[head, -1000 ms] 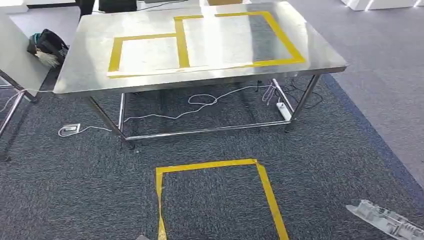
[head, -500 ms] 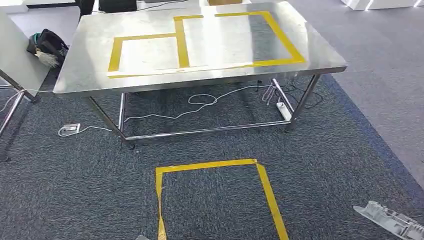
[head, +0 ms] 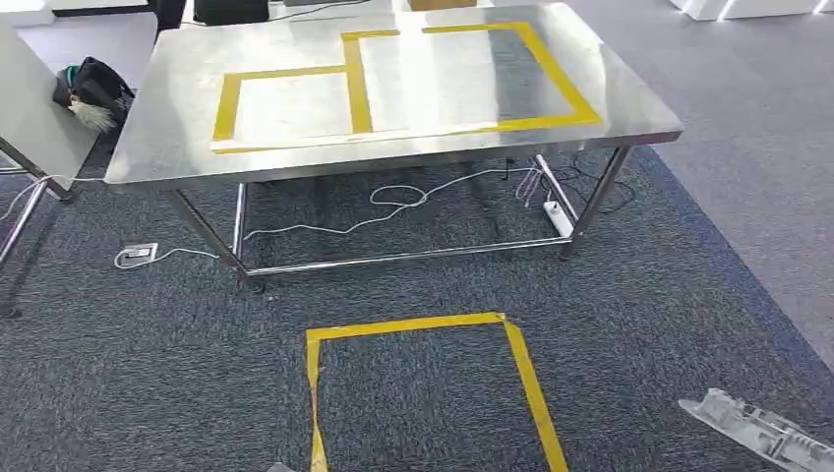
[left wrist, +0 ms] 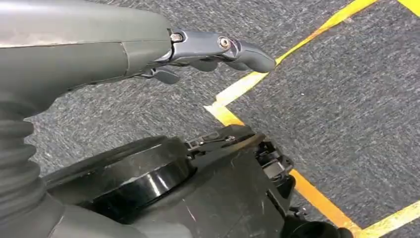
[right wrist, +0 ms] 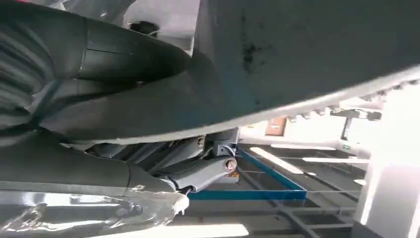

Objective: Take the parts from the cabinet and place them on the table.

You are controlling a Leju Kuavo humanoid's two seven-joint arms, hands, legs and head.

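The stainless-steel worktop (head: 393,93) stands far centre in the head view, w/ yellow tape rectangles (head: 393,79) marked on its top; nothing lies inside them. Under it, white cables (head: 393,202) trail across the dark grey carpet (head: 148,374), and a white power strip (head: 558,218) lies by the right-hand leg. A black bag (head: 93,88) sits on the floor at far left, beside the worktop. Near centre, a yellow tape square (head: 423,388) is laid on the carpet.

The long light-grey moulded plastic part (head: 762,433) pokes in at the near right corner of the head view, above the carpet and well apart from the worktop. The right wrist view gives what the head view doesn't: the part (right wrist: 307,54) seen close, as a broad grey surface w/ a toothed edge, and the right hand (right wrist: 163,168) against it, fingers (right wrist: 203,171) reaching along its underside, gripping it.

The left wrist view shows the left hand (left wrist: 208,52) hanging over the carpet near a yellow tape corner (left wrist: 228,106). Its dark fingers (left wrist: 247,52) are stretched out roughly straight and hold a black plastic part against the thumb.
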